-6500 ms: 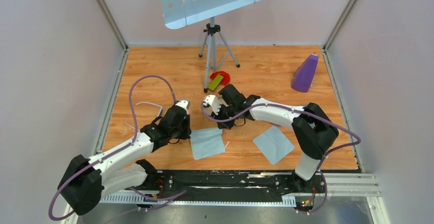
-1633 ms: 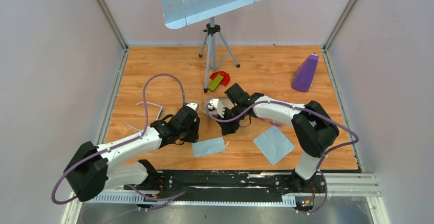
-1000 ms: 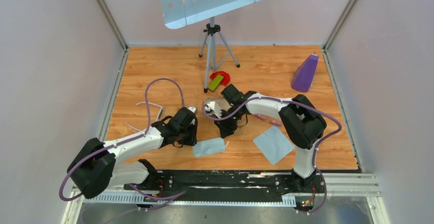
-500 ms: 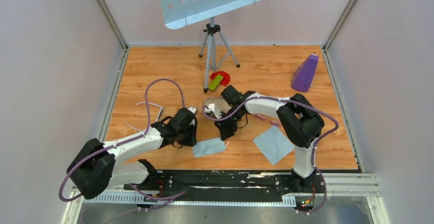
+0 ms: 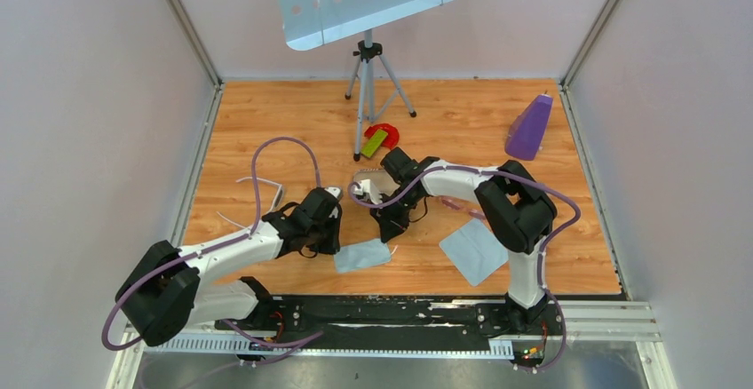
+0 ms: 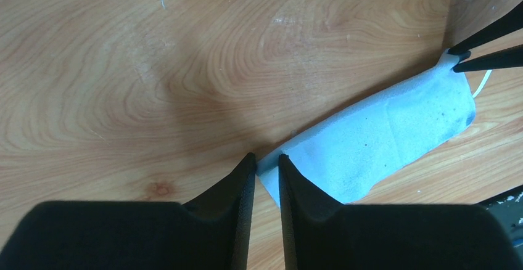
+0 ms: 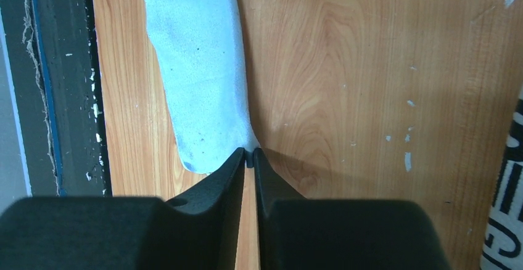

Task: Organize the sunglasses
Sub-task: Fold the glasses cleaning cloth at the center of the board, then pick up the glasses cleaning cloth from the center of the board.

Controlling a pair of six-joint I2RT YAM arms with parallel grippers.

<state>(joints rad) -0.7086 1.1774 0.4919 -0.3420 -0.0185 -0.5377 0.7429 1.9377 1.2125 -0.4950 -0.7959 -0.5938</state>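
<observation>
The sunglasses (image 5: 257,182) show only as faint thin pale lines on the wood behind my left arm, away from both grippers. A light blue-grey cloth (image 5: 362,255) lies folded into a narrow strip near the front. My left gripper (image 5: 336,242) is closing on its left corner, as the left wrist view (image 6: 265,158) shows with the cloth (image 6: 382,147) running away from it. My right gripper (image 5: 389,234) is closing on the opposite corner; the right wrist view (image 7: 248,153) shows the cloth (image 7: 200,66) beyond its tips. The right fingertips (image 6: 459,53) also show in the left wrist view.
A grey case (image 5: 368,181) lies just behind the right gripper. A second blue-grey cloth (image 5: 475,251) lies flat at the front right. A tripod (image 5: 367,87) with a tilted board, a red and green object (image 5: 379,138) and a purple cone (image 5: 529,128) stand farther back.
The cloth was a flat square 6.5 s ago and is now a narrow folded strip with the grippers closing on both ends. Over the last second the right arm's elbow swung left; the grippers barely moved.
</observation>
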